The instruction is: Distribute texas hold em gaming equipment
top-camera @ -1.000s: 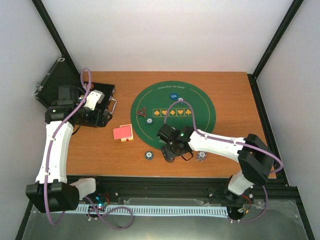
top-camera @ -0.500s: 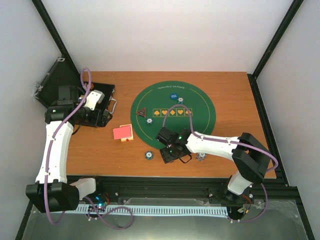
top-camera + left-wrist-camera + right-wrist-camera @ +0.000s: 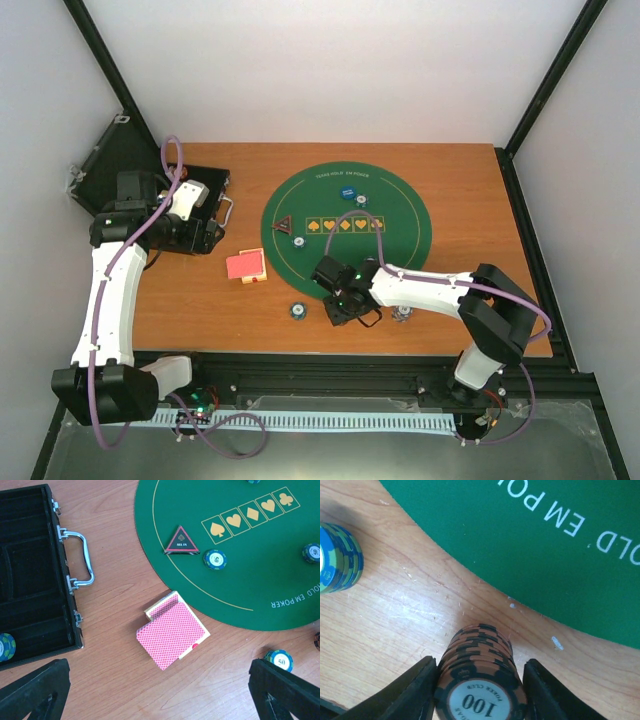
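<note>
My right gripper [image 3: 338, 308] [image 3: 479, 680] is shut on a stack of orange-and-black "100" poker chips [image 3: 479, 675] that stands on the wood just off the near edge of the green mat [image 3: 400, 240]. A blue-green chip stack [image 3: 297, 311] [image 3: 337, 557] stands to its left, and another chip stack [image 3: 401, 314] to its right. The red-backed card deck [image 3: 247, 266] [image 3: 172, 636] lies left of the mat. The dark triangular marker [image 3: 285, 224] [image 3: 181, 541] and a chip [image 3: 215, 559] lie on the mat; the blue button [image 3: 347, 192] is farther back. My left gripper [image 3: 205, 235] [image 3: 160, 692] is open and empty, above the deck's left.
The black hinged case [image 3: 130, 165] [image 3: 30, 580] lies open at the left with its metal handle [image 3: 82, 557] toward the mat; chips sit inside. Another chip [image 3: 312, 552] lies on the mat. The table's front edge runs just below the chip stacks.
My right gripper has shifted slightly toward the near edge, settling low over the wood by the mat's rim. The left arm has not moved.
</note>
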Motion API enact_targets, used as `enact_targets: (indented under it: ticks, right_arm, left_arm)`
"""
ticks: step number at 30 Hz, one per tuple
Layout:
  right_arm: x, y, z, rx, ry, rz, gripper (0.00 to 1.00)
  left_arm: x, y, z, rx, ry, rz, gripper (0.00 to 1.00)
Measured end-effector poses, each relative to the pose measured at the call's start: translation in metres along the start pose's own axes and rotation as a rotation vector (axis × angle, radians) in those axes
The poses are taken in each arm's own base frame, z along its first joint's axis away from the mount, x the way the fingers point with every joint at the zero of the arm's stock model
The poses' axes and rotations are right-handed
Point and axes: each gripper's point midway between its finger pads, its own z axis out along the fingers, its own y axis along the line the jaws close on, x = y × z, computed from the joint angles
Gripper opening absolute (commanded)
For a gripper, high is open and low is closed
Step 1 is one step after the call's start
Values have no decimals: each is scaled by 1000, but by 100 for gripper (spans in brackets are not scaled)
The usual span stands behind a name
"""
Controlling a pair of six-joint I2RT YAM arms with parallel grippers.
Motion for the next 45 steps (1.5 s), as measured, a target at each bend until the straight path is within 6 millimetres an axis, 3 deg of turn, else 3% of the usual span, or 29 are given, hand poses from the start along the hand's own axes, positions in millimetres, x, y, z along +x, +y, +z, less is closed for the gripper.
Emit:
enact_targets:
  ticks: [14,24,29,37,45]
  right_arm:
    - [0,-5,-7,33,8,-2,42]
    - [-28,5,-38,22,-66,-28,42]
    - [-24,3,-34,29,-55,-35,42]
    - [-5,-6,-13,54,5,-40,42]
    - [-7,-4,-6,48,3,-40,43]
  left_arm:
    - [1,0,1,-1,4,-1,100]
    - [1,0,1,-1,4,-1,100]
    - [1,0,1,-1,4,-1,100]
    - [1,0,1,-1,4,-1,100]
    - [1,0,1,-2,4,-1,100]
